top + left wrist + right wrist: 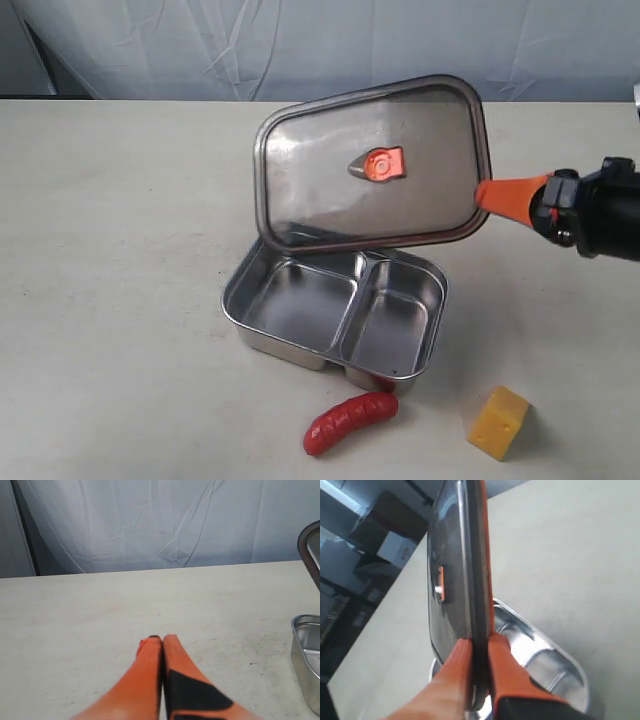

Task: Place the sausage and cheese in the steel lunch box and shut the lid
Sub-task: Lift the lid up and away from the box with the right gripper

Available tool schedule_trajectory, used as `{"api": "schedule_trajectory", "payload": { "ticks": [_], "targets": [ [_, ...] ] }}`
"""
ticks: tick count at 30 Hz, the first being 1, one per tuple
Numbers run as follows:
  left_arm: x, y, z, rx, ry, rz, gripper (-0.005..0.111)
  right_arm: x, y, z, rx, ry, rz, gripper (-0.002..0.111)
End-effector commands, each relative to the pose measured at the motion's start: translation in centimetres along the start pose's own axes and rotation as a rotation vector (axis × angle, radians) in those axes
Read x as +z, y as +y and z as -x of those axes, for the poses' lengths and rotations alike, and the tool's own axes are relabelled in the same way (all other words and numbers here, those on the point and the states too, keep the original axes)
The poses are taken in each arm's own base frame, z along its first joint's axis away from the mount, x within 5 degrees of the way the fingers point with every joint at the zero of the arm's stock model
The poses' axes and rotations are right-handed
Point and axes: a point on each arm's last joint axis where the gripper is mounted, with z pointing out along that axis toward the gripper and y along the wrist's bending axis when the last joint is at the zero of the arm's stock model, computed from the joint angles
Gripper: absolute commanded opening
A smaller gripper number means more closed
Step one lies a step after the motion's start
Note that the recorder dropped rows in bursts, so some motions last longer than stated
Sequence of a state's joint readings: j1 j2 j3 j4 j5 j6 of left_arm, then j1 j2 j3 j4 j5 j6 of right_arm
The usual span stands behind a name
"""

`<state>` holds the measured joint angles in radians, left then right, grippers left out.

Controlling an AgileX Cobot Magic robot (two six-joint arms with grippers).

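My right fingers [492, 194] pinch the lid [320, 170] by one short edge and hold it in the air, tilted, over the far side of the steel lunch box [240, 305]. Its lowest corner hangs by the box's back rim; I cannot tell whether they touch. My left fingers [160, 647] are pressed together on nothing, hovering over bare tabletop [120, 250] off to the side of the box.

So very little of the job is done. The box stands open and both compartments, the larger and the smaller, are empty. The sausage [350, 421] lies on the tabletop just beside the box's near wall, at the smaller compartment's end. The cheese [498, 422] sits further right, apart from both box and sausage. Neither is in anyone's grip.

As I judge it, nearly everything is left: both foods must go into the box, and only then can the lid come down flat and seat on the rim. With my right fingers taken up by the lid, the left ones are free for the foods, though both lie over on the right side
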<state>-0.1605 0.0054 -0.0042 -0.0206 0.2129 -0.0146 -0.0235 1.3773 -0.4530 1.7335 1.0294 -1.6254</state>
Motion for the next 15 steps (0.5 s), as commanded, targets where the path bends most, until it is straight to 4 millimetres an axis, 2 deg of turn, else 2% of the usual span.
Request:
{"api": "schedule_trajectory", "payload": {
  "ticks": [1,6,15],
  "targets": [
    [0.0,0.0,-0.1,0.003,-0.008,0.002,0.0,0.1,-0.1,2.7,-0.103,-0.052,-0.141,-0.001],
    [0.0,0.0,-0.1,0.003,-0.008,0.002,0.0,1.5,0.4,5.5,-0.281,-0.062,-0.327,-0.001],
    [0.0,0.0,-0.1,0.003,-0.007,0.002,0.0,4.8,4.7,8.2,-0.646,-0.051,-0.507,-0.001]
  ]
}}
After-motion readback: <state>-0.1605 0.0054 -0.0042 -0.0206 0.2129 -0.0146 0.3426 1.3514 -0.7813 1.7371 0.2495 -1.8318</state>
